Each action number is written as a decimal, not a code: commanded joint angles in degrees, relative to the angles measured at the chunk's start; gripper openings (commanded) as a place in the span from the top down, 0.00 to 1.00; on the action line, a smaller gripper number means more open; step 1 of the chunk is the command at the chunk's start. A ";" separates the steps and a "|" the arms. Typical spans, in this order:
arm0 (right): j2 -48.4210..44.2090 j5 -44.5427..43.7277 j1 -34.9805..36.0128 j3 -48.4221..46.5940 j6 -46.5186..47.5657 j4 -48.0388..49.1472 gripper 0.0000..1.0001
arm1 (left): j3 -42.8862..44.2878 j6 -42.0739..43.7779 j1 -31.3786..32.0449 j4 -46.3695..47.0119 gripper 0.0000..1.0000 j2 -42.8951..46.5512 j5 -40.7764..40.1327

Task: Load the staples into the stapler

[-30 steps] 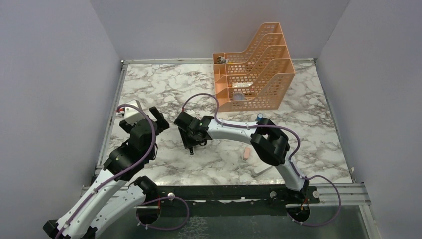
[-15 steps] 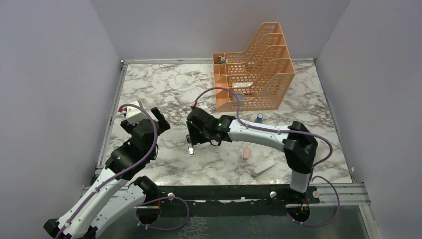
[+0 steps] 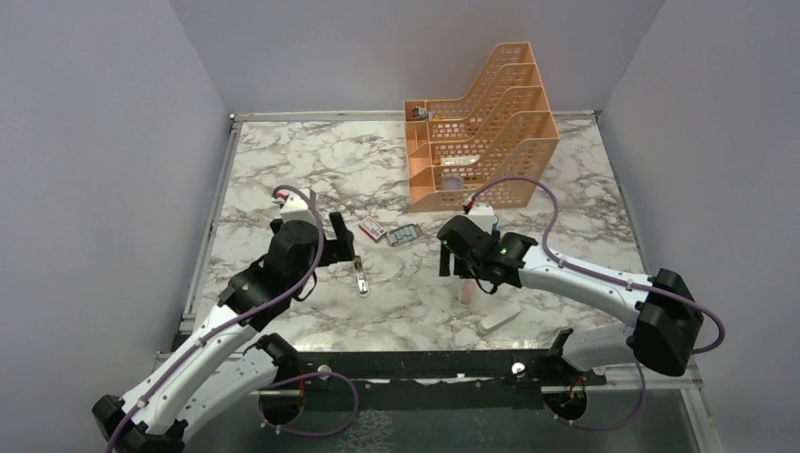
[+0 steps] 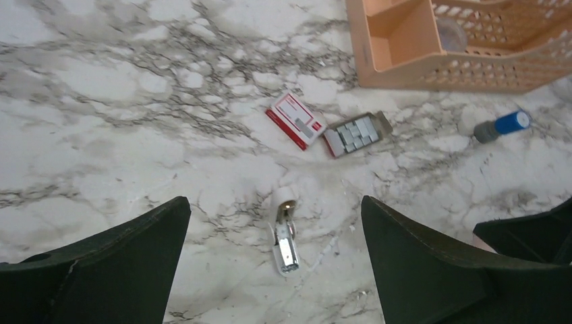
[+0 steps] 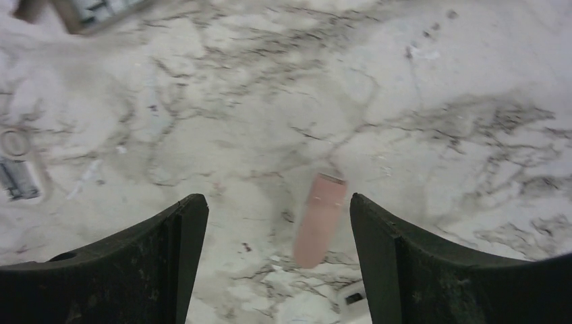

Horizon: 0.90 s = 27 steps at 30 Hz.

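**anon1:** So where are your staples [image 4: 357, 133] at?

**anon2:** Just in front of the orange rack [image 3: 481, 127], near its left end. The stapler [image 4: 284, 233] lies further out from the rack. Your left gripper [image 4: 273, 200] and right gripper [image 5: 276, 201] both gape wide, empty.

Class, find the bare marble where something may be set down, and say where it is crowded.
Free: the back-left table, between its left edge and the orange rack; also the right side. Crowded: the middle, around the red box, staples and stapler.
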<state>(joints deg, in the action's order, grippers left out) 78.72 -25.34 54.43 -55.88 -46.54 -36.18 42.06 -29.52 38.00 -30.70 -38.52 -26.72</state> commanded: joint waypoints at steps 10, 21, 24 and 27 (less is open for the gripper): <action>-3.92 7.21 -4.05 13.60 -3.52 4.12 0.45 | 4.26 -3.97 0.27 19.32 0.14 -18.25 27.34; -3.18 10.14 -4.03 15.31 -5.76 1.65 0.46 | 5.61 -5.28 1.63 23.12 0.16 -29.26 31.25; -3.71 11.54 -4.07 14.18 -5.40 -0.78 0.46 | 4.44 -5.63 1.84 26.34 0.16 -31.46 32.99; -3.35 12.26 -4.07 12.92 -5.44 -3.37 0.46 | 3.09 -5.89 2.29 30.00 0.16 -33.28 33.14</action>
<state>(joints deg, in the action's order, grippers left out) 76.16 -15.11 50.50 -40.99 -51.03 -34.74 47.05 -34.48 39.57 -7.49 -69.69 3.66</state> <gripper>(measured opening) 0.543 0.841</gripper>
